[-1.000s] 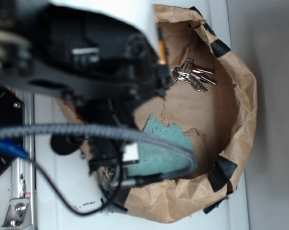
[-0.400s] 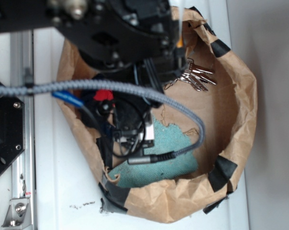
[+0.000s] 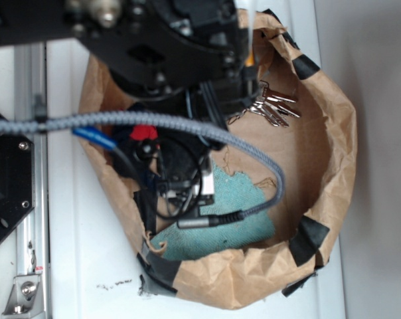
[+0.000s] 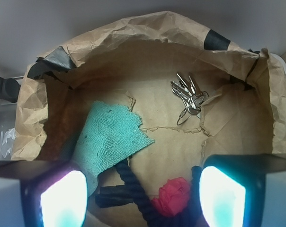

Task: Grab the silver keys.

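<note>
Brown paper bag (image 3: 333, 133) lies open on pale table (image 3: 87, 259), black tape patches on rim. My arm (image 3: 167, 46) looms over bag's upper left, black and blurred; my claw hidden beneath it, grip unreadable. Silver keys (image 3: 270, 106) rest inside bag near upper rim, just beside my arm's edge. Teal cloth (image 3: 234, 212) lies lower in bag. Grey cable (image 3: 154, 121) arcs across bag toward cloth.

Bare paper floor around silver keys (image 4: 188, 97), open from above; teal cloth (image 4: 110, 137) well apart left; bag wall (image 4: 147, 28) behind
</note>
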{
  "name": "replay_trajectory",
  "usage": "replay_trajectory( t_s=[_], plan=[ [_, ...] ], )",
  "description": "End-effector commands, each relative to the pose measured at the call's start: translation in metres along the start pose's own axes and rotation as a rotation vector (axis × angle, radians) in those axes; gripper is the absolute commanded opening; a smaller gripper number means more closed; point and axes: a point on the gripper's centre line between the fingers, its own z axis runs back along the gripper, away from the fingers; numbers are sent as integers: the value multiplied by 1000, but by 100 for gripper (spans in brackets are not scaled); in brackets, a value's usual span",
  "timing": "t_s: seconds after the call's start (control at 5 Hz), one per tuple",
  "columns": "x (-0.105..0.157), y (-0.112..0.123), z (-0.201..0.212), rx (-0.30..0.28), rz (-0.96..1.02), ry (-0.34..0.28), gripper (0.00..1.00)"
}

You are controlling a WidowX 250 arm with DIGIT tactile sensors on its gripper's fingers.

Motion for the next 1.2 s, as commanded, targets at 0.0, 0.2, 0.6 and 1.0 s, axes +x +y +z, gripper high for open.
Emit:
replay_trajectory(
  t_s=[0.0, 0.2, 0.6, 1.0],
  plan=[
    [20, 6, -53, 74, 242, -82, 100],
    [29, 16, -73, 106, 353, -116, 100],
    [29, 26, -87, 107, 340, -228, 100],
    [20, 22, -98, 117, 331, -216, 100]
  ],
)
